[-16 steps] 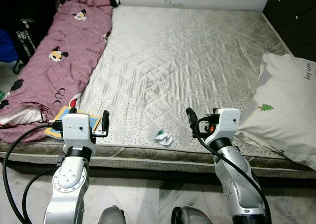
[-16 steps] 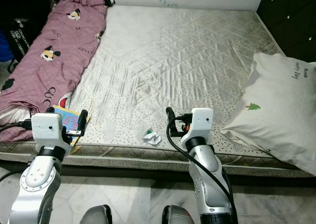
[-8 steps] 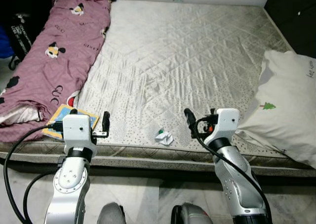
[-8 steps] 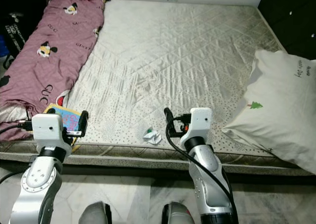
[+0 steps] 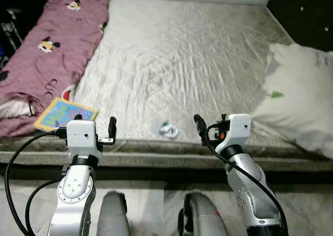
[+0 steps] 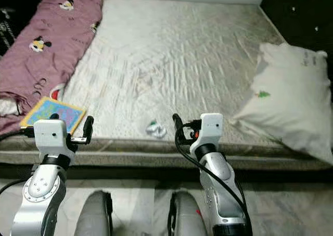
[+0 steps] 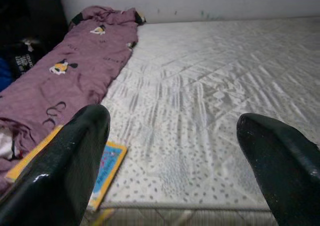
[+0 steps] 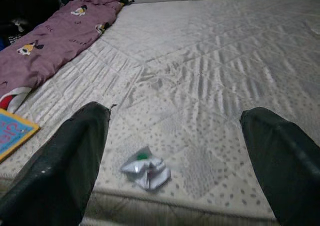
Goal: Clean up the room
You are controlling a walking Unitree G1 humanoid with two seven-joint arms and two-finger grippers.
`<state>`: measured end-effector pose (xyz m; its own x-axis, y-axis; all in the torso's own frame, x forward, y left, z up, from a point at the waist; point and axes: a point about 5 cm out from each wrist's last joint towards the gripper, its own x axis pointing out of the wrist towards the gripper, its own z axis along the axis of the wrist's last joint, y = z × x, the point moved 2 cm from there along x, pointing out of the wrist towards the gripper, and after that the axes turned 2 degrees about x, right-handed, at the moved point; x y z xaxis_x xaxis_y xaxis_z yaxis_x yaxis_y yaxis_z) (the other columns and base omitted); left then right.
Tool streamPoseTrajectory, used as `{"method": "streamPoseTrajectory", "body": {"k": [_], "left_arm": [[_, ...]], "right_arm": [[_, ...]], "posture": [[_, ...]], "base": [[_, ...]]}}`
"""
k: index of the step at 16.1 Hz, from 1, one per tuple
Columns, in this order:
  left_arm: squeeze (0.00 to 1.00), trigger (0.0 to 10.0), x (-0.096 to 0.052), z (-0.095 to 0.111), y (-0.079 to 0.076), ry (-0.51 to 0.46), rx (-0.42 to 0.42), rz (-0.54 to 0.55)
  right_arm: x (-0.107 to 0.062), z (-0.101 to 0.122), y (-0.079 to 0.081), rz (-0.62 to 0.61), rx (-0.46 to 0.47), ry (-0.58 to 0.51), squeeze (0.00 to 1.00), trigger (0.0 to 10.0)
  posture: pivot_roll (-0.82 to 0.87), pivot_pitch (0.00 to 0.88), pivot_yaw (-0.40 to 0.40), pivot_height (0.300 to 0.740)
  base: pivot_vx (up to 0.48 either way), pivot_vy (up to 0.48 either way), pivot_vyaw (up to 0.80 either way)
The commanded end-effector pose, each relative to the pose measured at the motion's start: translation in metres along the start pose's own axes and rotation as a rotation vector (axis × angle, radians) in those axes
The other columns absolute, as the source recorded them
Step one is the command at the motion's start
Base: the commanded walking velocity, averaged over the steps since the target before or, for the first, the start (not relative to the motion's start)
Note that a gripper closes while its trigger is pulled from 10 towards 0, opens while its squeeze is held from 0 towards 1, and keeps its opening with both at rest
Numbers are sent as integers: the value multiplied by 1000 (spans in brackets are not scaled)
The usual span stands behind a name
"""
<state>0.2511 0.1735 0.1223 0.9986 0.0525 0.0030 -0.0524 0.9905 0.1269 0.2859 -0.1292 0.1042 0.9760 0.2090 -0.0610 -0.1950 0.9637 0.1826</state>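
A crumpled white and green wrapper (image 5: 167, 129) lies on the grey quilted mattress (image 5: 182, 53) near its front edge. It lies between and just beyond the fingertips (image 8: 82, 136) of my right gripper (image 8: 175, 156), which is open and holds nothing. A colourful book (image 5: 65, 113) lies flat at the mattress's front left corner, beside a purple cartoon-print blanket (image 5: 47, 43). My left gripper (image 7: 172, 151) is open and empty, held at the bed's edge just right of the book (image 7: 107, 166).
A white pillow (image 5: 299, 106) lies on the right side of the mattress. Dark furniture (image 5: 307, 9) stands at the far right and a dark bag (image 5: 10, 25) at the far left. Pale tiled floor (image 6: 140, 210) shows below the bed's edge, between my legs.
The whole picture has shifted and blurred, so the camera moved; the book shows more fully. Both grippers are lower, and the wrapper, book and pillow lie where they were.
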Motion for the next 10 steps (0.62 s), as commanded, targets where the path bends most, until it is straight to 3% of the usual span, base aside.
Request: {"method": "streamPoseTrajectory", "body": {"k": [1, 10], "left_arm": [[0, 10000, 1, 3, 0, -9, 5, 2], [0, 10000, 1, 5, 1, -25, -14, 11]], "right_arm": [[0, 4, -1, 3, 3, -9, 0, 10000], [2, 6, 3, 33, -21, -6, 0, 10000]], "posture": [[20, 124, -54, 620], [22, 130, -58, 620]], "base": [[0, 0, 0], [0, 0, 0]]}}
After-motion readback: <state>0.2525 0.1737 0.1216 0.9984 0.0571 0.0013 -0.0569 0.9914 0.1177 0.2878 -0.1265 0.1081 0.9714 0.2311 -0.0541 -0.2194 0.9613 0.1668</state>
